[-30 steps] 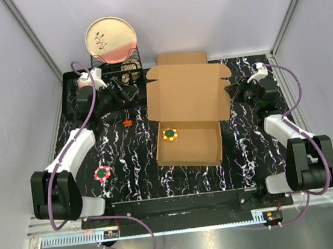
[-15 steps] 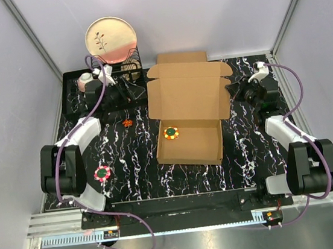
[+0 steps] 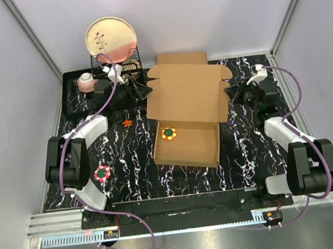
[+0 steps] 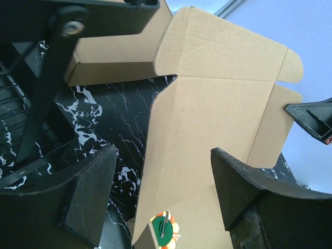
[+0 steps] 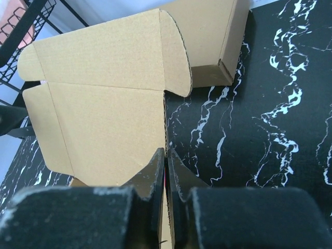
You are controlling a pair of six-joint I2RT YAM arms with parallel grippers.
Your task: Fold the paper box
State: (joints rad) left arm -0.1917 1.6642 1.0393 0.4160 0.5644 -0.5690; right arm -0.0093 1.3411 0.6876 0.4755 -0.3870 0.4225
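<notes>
Pinching paper box lid, right gripper, left gripper spread wide

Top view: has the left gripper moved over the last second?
Yes. The left gripper has swung rightward along the front of the black wire dish rack, nearing the left edge of the brown corrugated cardboard paper box.

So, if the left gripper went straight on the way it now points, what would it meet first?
Most likely the raised lid of the paper box: its side edge shows straight ahead between the open fingers of the left gripper, though depth is hard to judge.
</notes>
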